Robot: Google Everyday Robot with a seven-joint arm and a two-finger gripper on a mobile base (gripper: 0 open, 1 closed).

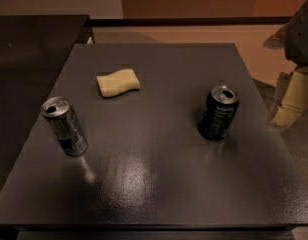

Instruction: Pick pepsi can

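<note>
The pepsi can (219,113) is black with a silver top and faint pale lettering. It stands upright on the right part of the dark table (154,184). My gripper (286,111) hangs at the right edge of the view, beyond the table's right edge and to the right of the pepsi can, apart from it. It holds nothing that I can see.
A slimmer silver-grey can (65,126) stands on the table's left side. A pale yellow sponge (118,82) lies toward the back, left of the middle. Another dark surface (29,49) adjoins the table at the left. The floor shows beyond the back and right edges.
</note>
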